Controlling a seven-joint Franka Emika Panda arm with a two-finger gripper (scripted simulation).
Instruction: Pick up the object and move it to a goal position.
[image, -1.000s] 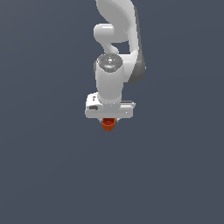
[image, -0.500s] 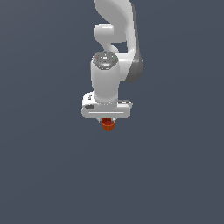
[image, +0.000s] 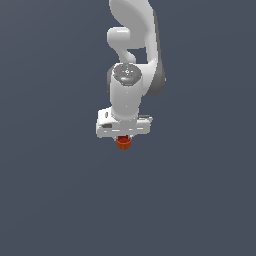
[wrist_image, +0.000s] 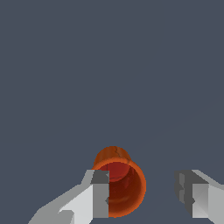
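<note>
The white arm (image: 131, 60) hangs down over a plain dark grey floor (image: 50, 190), and its gripper (wrist_image: 146, 199) points straight down at it. In the wrist view the two fingers stand spread apart, with a wide gap between them — the hand is open and grips nothing. The orange-red cup (wrist_image: 119, 183) sits with its hollow mouth turned up toward the wrist camera, its thicker rim showing as a bright ring around a darker inside. It is not centred in the gap: one finger (wrist_image: 99, 194) overlaps the cup's rim on one side, while the other finger (wrist_image: 192, 197) stands well apart from it. Whether the near finger touches the rim cannot be told. In the exterior view the cup (image: 123, 143) peeps out just below the gripper's white body (image: 123, 126), most of it in view against the floor.
</note>
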